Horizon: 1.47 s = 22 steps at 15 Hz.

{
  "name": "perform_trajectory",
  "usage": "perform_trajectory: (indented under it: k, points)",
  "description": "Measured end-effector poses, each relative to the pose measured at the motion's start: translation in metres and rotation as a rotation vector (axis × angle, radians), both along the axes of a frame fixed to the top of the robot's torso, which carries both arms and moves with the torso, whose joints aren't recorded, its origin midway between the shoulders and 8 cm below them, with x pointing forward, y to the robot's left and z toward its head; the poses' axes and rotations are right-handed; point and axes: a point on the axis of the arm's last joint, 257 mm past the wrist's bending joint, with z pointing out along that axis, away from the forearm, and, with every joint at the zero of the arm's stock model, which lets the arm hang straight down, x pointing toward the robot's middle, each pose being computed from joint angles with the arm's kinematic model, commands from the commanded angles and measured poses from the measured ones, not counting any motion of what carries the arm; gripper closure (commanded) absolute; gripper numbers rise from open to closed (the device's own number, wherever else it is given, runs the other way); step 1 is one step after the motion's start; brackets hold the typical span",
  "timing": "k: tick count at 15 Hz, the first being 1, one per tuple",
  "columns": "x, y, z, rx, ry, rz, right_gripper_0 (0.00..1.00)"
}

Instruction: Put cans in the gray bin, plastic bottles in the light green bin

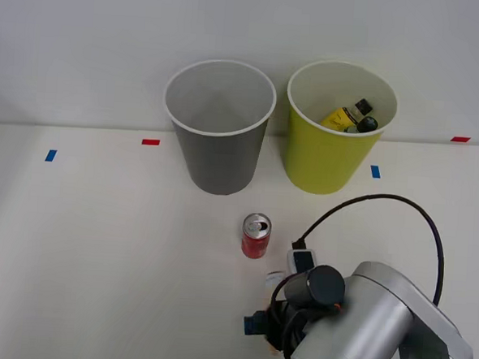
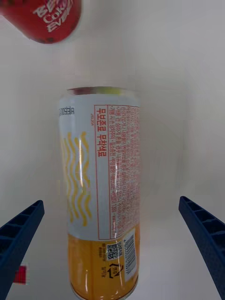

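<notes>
A: Red can [image 1: 255, 236] upright on the desk [image 1: 97, 244], before the gray bin [image 1: 218, 125]; bottles [image 1: 353, 117] in the green bin [image 1: 336, 128].

B: Claw [image 2: 112, 243] spread wide, straddling the tall white-orange can [image 2: 101, 197] lying flat.

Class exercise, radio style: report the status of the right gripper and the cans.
Right gripper open, straddling slim can lying on table. Red can upright, before gray bin. Nothing between fingers and can.
</notes>
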Motion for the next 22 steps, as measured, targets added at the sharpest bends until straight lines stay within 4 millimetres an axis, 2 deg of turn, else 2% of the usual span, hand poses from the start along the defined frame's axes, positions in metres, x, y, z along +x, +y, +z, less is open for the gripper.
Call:
perform_trajectory:
  k: [3, 6, 10, 18, 19, 22]
  points:
    - [0.004, 0.001, 0.0, -0.003, -0.004, -0.002, 0.0]
    - [0.019, 0.005, -0.009, -0.023, -0.007, -0.02, 0.0]
    - [0.03, 0.012, -0.003, -0.012, -0.023, -0.03, 0.0]
    - [0.034, 0.014, 0.0, 0.002, -0.023, -0.03, 0.0]
    - [0.034, 0.013, 0.0, 0.001, -0.023, -0.029, 0.02]
    - [0.034, 0.01, -0.002, -0.013, -0.025, -0.019, 0.66]
